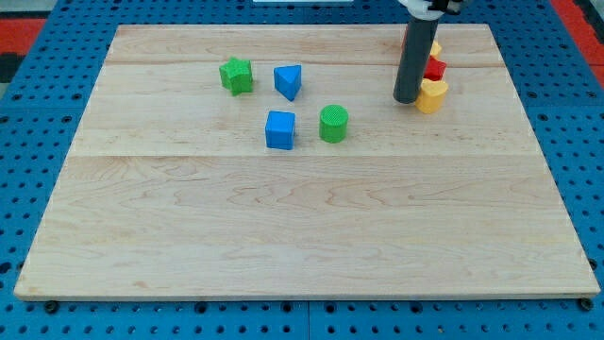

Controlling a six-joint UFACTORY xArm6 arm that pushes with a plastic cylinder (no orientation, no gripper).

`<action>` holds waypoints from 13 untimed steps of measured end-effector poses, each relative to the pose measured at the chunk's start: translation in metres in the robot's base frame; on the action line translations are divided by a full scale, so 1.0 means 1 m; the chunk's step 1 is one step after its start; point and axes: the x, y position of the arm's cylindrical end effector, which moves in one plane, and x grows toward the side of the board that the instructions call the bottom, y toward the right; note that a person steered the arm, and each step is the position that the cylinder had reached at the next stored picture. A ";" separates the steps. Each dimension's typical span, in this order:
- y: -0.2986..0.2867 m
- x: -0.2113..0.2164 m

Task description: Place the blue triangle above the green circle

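The blue triangle (289, 81) lies on the wooden board (302, 217), up and to the left of the green circle (333, 124). A short gap separates them. My tip (407, 99) stands well to the view's right of both, at the upper right of the board. It sits just left of a yellow block (431, 95) and touches or nearly touches it. The rod rises out of the view's top.
A blue cube (280, 129) lies just left of the green circle. A green star (236, 75) lies left of the blue triangle. A red block (434, 68) and another yellow block (435, 47) sit behind the rod at upper right.
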 end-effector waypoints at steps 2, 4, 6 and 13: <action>-0.015 0.001; -0.099 0.016; -0.180 0.012; -0.136 -0.049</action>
